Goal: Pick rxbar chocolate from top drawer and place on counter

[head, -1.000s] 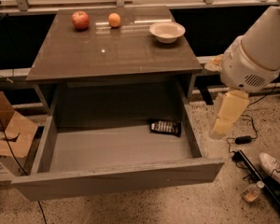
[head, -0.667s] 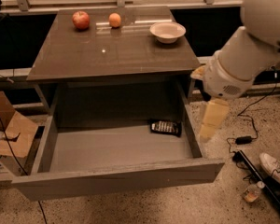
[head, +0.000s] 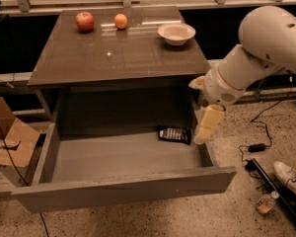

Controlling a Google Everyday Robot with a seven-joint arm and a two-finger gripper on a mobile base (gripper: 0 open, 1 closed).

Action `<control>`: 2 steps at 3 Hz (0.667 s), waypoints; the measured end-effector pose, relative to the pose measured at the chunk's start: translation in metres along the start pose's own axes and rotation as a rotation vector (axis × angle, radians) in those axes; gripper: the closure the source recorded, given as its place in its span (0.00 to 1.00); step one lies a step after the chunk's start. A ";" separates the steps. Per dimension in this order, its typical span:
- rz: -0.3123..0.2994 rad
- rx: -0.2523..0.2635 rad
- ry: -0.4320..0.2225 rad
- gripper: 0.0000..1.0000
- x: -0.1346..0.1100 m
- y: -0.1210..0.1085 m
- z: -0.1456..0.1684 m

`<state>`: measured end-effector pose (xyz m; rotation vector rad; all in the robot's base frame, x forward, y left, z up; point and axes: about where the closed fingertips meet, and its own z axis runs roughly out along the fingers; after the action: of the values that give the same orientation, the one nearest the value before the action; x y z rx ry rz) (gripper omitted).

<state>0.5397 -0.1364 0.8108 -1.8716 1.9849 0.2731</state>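
Note:
The rxbar chocolate [head: 173, 134], a flat black bar with white print, lies on the floor of the top drawer [head: 123, 158] near its back right corner. The drawer is pulled wide open under the counter [head: 113, 53]. My gripper [head: 206, 126] hangs from the white arm at the right, pointing down over the drawer's right wall, just right of the bar and apart from it. It holds nothing that I can see.
On the counter stand a red apple [head: 85, 21], an orange [head: 121, 21] and a white bowl [head: 176, 33]. A cardboard box [head: 12, 142] sits on the floor at the left. Cables and a shoe [head: 288, 174] lie on the floor at the right.
The arm and gripper have moved left and slightly down, from outside the drawer's right side to over its right wall, closer to the bar. The bar has not moved.

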 end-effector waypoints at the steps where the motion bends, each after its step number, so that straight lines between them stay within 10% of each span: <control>1: 0.002 -0.001 0.001 0.00 0.000 0.000 0.002; 2: -0.006 -0.033 0.009 0.00 0.000 -0.003 0.029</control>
<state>0.5473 -0.1249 0.7855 -1.9016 1.9925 0.2976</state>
